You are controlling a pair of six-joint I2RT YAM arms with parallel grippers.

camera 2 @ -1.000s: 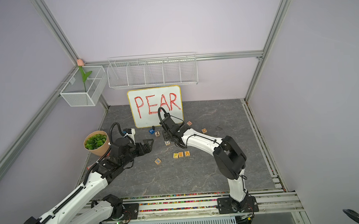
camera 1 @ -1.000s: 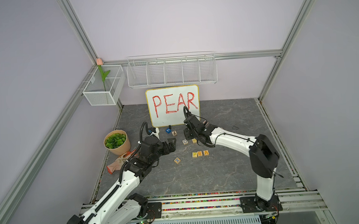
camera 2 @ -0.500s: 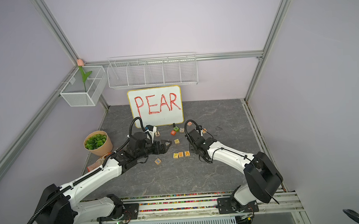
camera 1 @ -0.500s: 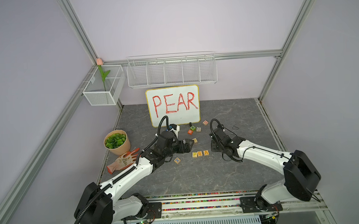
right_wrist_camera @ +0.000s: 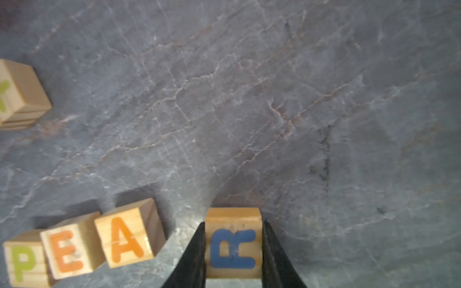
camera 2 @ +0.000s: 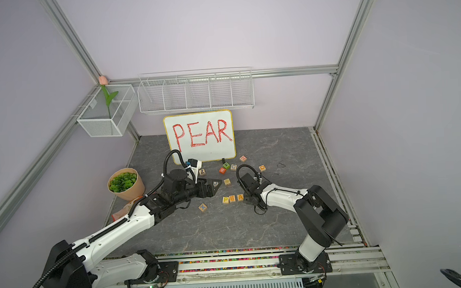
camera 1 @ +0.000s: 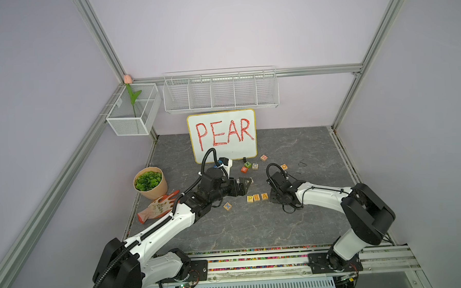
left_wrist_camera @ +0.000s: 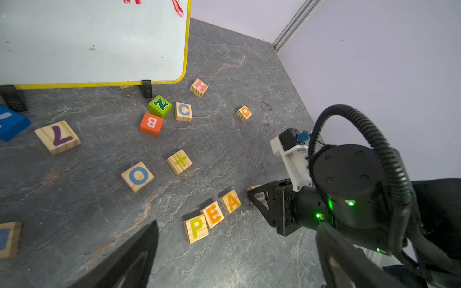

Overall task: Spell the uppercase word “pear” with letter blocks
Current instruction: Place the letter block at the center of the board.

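Right gripper pinches the R block just right of the A block — set down skewed or too close, it could shove that block crooked; left gripper spread, empty.

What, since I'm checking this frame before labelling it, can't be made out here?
- The R block: hidden under the right gripper in both top views. In the right wrist view the jaws and lower edge hide its base.
- The blue block: its letter is cut by the left wrist view's edge, and the left arm covers it in top views.
- The orange-lettered block: too small to read.
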